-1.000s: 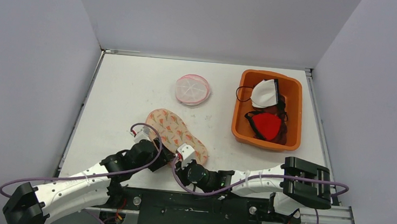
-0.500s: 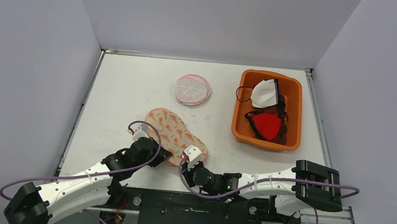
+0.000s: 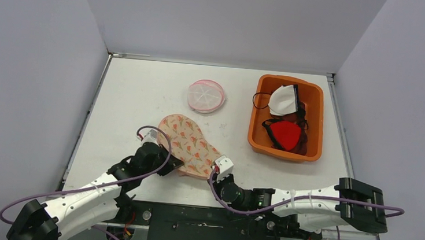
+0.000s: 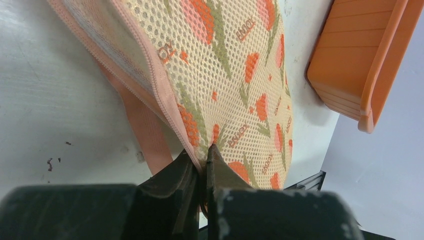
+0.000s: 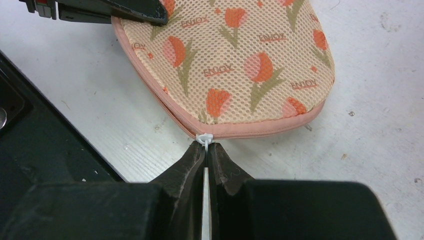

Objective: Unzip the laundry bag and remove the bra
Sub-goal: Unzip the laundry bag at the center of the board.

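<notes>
Laundry bag (image 3: 192, 144), lower centre: left gripper (image 4: 201, 165) pinching seam (image 4: 159, 95) as anchor; right gripper (image 5: 206, 150) clamping zip pull (image 5: 205, 136) for unzipping

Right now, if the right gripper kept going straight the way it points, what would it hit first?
The laundry bag: the right gripper is shut on the white zipper pull at the bag's pink edge, so the mesh lies directly ahead. It would likely push into it at once.

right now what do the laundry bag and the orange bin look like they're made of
Laundry bag: soft mesh fabric, matte; tiny holes show across its tulip print. Orange bin: probably moulded plastic, smooth with a slight sheen and a rolled rim.
</notes>
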Motion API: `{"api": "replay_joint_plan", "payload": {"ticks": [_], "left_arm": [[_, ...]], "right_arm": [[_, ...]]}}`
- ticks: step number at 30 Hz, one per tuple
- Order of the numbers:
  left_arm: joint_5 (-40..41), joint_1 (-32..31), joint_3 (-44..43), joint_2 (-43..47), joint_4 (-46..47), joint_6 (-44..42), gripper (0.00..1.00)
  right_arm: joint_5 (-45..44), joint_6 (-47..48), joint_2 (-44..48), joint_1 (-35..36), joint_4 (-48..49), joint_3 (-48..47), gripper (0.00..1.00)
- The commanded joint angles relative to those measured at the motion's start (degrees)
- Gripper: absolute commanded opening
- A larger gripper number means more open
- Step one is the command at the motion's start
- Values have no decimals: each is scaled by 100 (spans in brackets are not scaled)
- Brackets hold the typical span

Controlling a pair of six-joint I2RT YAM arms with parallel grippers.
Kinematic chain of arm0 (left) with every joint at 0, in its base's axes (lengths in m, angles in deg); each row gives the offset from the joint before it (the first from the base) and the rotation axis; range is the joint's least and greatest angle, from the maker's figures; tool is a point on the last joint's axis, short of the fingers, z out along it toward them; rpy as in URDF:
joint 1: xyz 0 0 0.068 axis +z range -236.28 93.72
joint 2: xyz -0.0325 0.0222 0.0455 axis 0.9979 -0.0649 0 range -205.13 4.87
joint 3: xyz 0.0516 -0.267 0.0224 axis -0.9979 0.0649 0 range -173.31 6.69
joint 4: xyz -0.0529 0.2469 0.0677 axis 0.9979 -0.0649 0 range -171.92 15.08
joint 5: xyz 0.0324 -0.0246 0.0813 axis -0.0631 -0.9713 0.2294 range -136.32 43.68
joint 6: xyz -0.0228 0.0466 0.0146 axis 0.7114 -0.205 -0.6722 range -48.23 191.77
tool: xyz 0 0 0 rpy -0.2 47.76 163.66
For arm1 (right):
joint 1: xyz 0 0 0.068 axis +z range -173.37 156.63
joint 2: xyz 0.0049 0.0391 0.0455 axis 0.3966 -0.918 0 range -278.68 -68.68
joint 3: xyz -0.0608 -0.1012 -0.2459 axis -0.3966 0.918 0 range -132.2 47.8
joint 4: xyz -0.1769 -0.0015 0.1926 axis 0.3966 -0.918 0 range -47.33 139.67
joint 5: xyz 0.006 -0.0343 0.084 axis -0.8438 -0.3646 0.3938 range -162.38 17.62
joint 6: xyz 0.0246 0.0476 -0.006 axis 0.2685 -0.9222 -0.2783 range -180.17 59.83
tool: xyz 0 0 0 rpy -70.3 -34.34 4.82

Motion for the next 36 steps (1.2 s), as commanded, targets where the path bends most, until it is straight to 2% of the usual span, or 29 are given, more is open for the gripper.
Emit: {"api": "replay_joint_plan", "payload": {"ticks": [1,8,10,11,15,18,20,24,29,32,36], "left_arm": [[24,398,-81,-267,315,-631,0],[-458,653,-738,-1446,745,-1300,0],[-579,687,-1053,-1787,707,-1519,0],[-568,700,-1234,-1894,526,-1602,4],[-479,712,-1714,-1767,-313,-1854,55],[-254,712,-1660,-1176,-1158,-2047,83],[-186,712,-1553,-698,-1684,-2066,94],[-522,679,-1254,401,-2310,-1745,97],[-989,591,-512,1605,-2038,-828,97],[-1154,581,-62,1762,-1581,-456,98],[-1380,572,166,1262,-781,-359,96]], "right_arm": [[-356,-119,291,3,-286,152,5],[29,-154,269,39,10,257,5],[230,-141,100,39,203,241,5],[291,-120,-5,39,299,178,5],[519,60,-404,36,562,-144,5],[715,296,-749,-17,790,-401,5],[922,429,-962,-130,939,-618,5],[1399,574,-1339,-349,1101,-992,5],[1846,590,-1671,-536,1237,-1353,5],[1960,579,-1822,-534,1255,-1550,5],[2032,527,-1937,-506,1276,-1700,5]]}}
